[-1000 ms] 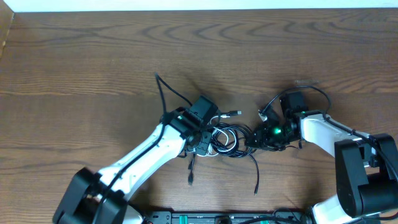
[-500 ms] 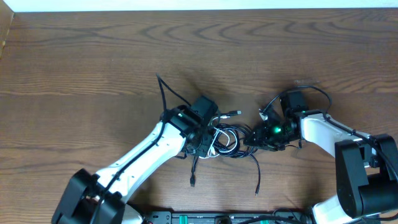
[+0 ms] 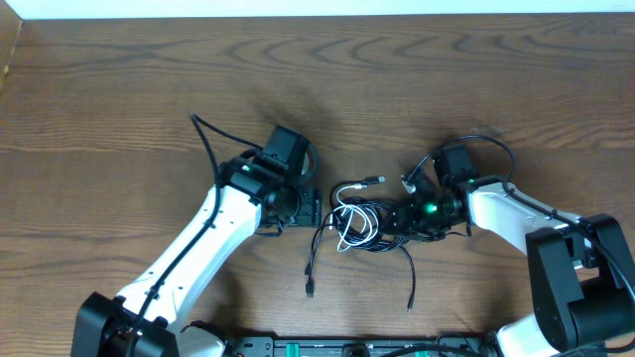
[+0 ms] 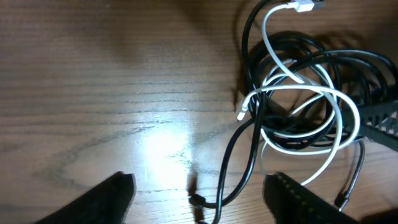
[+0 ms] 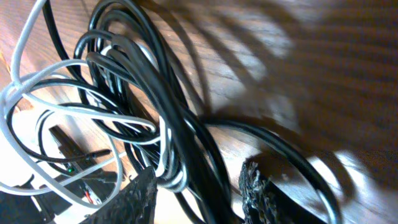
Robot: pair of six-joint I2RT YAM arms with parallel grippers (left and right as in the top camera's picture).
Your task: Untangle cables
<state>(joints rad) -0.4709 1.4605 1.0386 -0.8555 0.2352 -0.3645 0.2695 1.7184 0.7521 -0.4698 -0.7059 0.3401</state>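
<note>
A tangle of black cables (image 3: 372,220) with a white cable (image 3: 349,224) looped through it lies at the table's middle front. My left gripper (image 3: 310,208) stands open just left of the tangle; in its wrist view its gripper (image 4: 202,186) is spread wide with only a thin black cable strand (image 4: 239,158) running between the fingers, untouched. The white cable (image 4: 323,93) loops over the black coil (image 4: 298,56). My right gripper (image 3: 395,220) is at the tangle's right side, and in the right wrist view that gripper (image 5: 199,186) is shut on the black cables (image 5: 168,118) and a white strand (image 5: 56,106).
Two black cable tails trail toward the front edge, one (image 3: 311,270) on the left and one (image 3: 408,283) on the right. A plug end (image 3: 377,180) pokes out behind the tangle. Bare wooden table (image 3: 119,89) stretches behind and to the left.
My left arm has pulled back to the left, off the tangle, and its gripper now stands open. The right gripper has slid slightly left, still holding the bundle.
</note>
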